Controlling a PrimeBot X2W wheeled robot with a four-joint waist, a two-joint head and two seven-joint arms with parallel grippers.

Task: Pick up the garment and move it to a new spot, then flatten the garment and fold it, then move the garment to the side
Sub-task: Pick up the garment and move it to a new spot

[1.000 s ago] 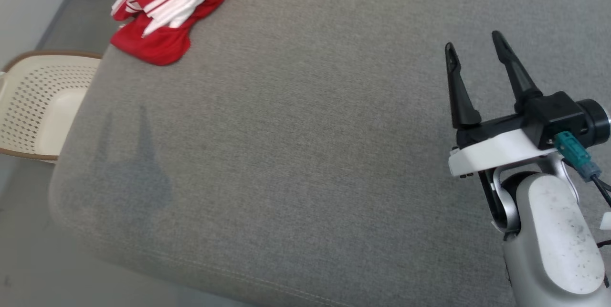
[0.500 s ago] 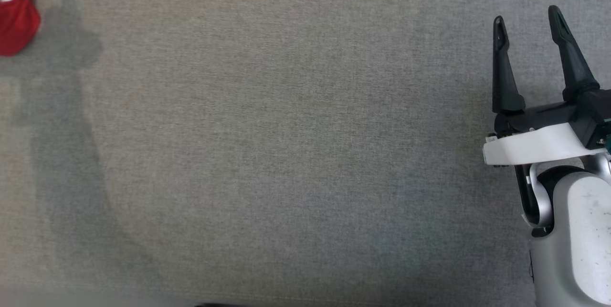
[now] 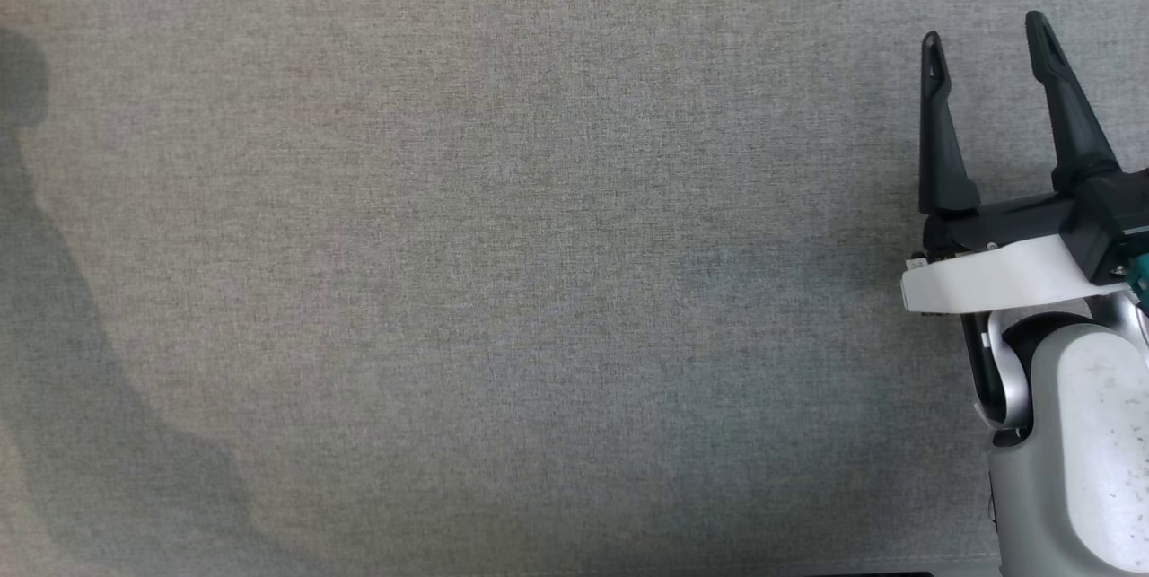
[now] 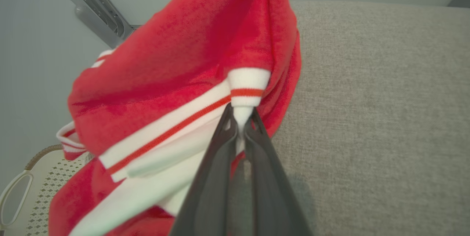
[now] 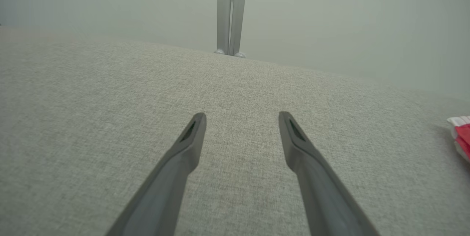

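Observation:
In the left wrist view the red garment [image 4: 176,67] with white stripes hangs bunched over the grey cushion's edge. My left gripper [image 4: 240,118] is shut on its white cuff, which is pinched between the two dark fingertips. A small corner of another red garment [image 5: 462,135] also lies at the far right edge of the right wrist view. My right gripper [image 3: 985,28] stands open above the cushion at the right of the head view, with nothing between its fingers [image 5: 191,144].
The wide grey fabric cushion [image 3: 503,254] lies under both arms. A cream perforated basket [image 4: 22,188] sits below the garment, beside the cushion. A metal post [image 5: 231,12] stands against the pale wall beyond the far edge. An arm's shadow [image 3: 54,308] falls at the left.
The head camera has swung, so the red garment and the basket have slid out of its left side. The right gripper stays open but has moved lower and turned.

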